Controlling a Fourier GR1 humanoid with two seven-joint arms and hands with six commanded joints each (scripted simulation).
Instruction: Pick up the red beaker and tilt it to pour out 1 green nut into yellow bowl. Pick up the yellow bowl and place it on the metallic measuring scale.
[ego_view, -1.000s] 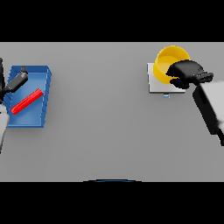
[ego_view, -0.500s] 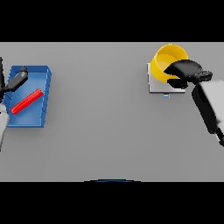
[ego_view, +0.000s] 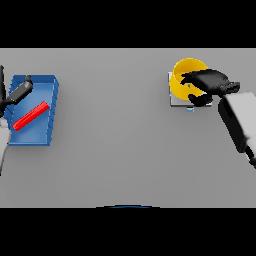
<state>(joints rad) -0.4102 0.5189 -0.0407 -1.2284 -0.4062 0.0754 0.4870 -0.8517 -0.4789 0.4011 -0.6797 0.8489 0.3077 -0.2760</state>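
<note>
the grey surface (ego_view: 125, 150) is the biggest thing here, with the work happening out at about two o'clock and a blue tray (ego_view: 35, 107) sitting over at nine o'clock. in that tray lies a red beaker (ego_view: 31, 116), flat on its side and slanted, apart from the left hand (ego_view: 20, 90), which hangs over the tray's far corner; i cannot tell how its fingers are set

over on the other side, the metallic measuring scale (ego_view: 176, 101) shows as a pale plate with the yellow bowl (ego_view: 184, 75) standing on it, so the bowl looks to be where the task wants it. a speck of green inside the bowl may be the nut, though it is too small to be sure. the right hand (ego_view: 207, 82) is at the bowl's three o'clock rim, fingers (ego_view: 187, 77) reaching across the top and the thumb tucked below at the near wall, so it appears to be letting go of the rim

as i judge it, the step in hand is letting the bowl settle and releasing it. to do that well, the hand should make sure the bowl's base is flat and fairly central on the plate, then ease thumb and fingers apart evenly so neither drags the rim sideways, and lift straight up clear of the rim before swinging back toward four o'clock, so the bowl is not tipped or nudged off the scale
</note>
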